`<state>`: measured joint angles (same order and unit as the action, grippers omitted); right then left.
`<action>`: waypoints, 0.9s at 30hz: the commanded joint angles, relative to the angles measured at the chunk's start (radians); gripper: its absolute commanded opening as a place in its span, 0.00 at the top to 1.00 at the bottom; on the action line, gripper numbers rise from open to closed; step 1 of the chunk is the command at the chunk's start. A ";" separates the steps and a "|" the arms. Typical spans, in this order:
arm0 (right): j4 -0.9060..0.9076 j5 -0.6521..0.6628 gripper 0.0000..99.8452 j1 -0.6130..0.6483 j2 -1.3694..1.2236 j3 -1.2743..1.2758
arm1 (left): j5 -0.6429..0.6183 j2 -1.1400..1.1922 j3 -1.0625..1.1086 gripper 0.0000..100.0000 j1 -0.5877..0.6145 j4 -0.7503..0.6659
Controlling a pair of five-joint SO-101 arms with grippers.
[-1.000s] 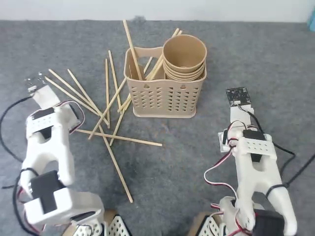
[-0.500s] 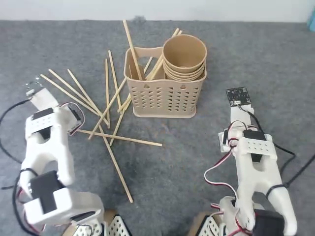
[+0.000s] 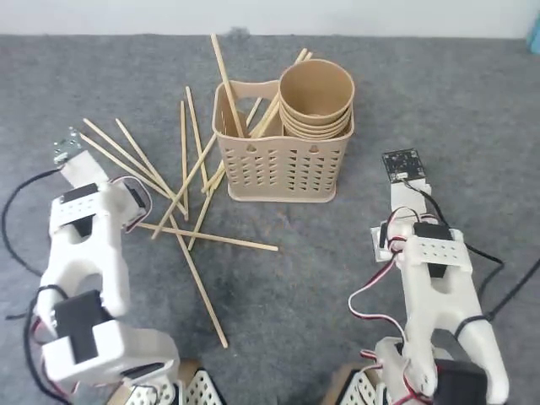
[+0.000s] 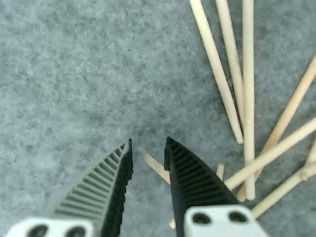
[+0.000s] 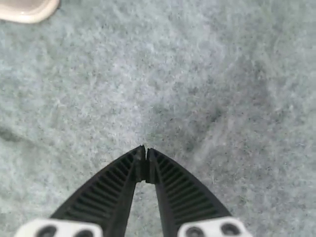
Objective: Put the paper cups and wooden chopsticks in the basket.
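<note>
Chopstick [image 4: 157, 167] partly hidden behind left tool [image 4: 148, 141]; basket [image 5: 23, 8] cut off.

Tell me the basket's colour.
The basket is beige, with rows of small slots; the high view shows it best.

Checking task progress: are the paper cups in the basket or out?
In. The stacked paper cups stand upright inside the basket, their rims rising above its wall.
</note>
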<state>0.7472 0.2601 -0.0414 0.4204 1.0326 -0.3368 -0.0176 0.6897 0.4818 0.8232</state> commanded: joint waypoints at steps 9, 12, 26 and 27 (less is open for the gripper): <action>0.010 0.011 0.99 0.010 0.007 -0.005 | -0.061 0.025 -0.019 0.89 -0.020 0.015; 0.012 0.011 0.99 0.010 0.008 -0.005 | -0.066 0.101 -0.104 0.89 -0.023 0.083; 0.025 0.011 0.99 0.007 0.015 -0.005 | -0.061 0.261 -0.272 0.99 -0.023 0.216; 0.025 0.011 0.99 0.005 0.016 -0.005 | -0.061 0.261 -0.274 0.99 -0.021 0.215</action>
<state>0.7641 0.2601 -0.0414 0.4204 1.0326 -0.3951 0.2371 0.4350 0.4557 1.0334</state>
